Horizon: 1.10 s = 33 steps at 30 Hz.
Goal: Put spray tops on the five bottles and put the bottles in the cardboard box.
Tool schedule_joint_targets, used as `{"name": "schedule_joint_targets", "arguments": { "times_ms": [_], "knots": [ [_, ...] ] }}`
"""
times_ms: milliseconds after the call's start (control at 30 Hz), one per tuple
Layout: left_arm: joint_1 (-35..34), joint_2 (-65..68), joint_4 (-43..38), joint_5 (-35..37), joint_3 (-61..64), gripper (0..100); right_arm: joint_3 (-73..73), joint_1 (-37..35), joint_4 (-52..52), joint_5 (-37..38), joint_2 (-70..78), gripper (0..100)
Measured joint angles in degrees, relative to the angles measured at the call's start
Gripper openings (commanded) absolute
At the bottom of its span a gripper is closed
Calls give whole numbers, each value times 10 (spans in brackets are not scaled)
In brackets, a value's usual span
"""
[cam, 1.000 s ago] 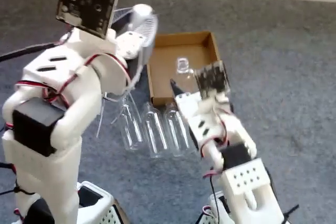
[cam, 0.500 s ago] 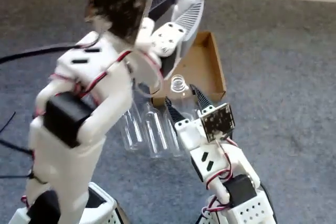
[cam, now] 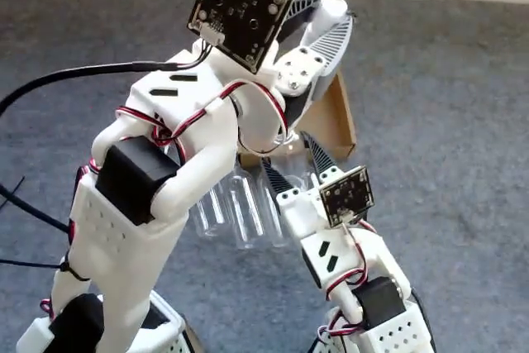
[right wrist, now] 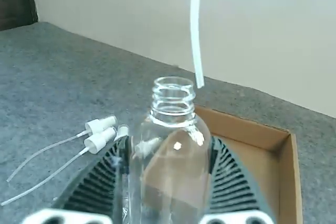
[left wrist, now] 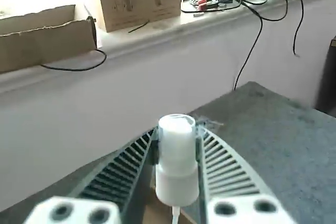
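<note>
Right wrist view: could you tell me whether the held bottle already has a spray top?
No, the bottle has a bare, open neck, with a white tube hanging near it.

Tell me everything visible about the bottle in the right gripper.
The bottle is clear, plastic by its look, with a threaded neck and an open mouth, no top on it. It stands upright, clamped at its shoulder between the fingers of the right gripper. A white tube hangs down and ends close beside the mouth, not inside. The cardboard box lies behind it.
</note>
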Motion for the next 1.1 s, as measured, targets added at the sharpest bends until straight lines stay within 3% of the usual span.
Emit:
{"name": "schedule_joint_targets", "arguments": {
  "times_ms": [833, 1100],
  "knots": [
    [-20, 0, 10, 0, -6, 41, 0, 0, 0, 0, 0, 4],
    [-19, 0, 77, 0, -6, 41, 0, 0, 0, -4, 0, 4]
  ]
}}
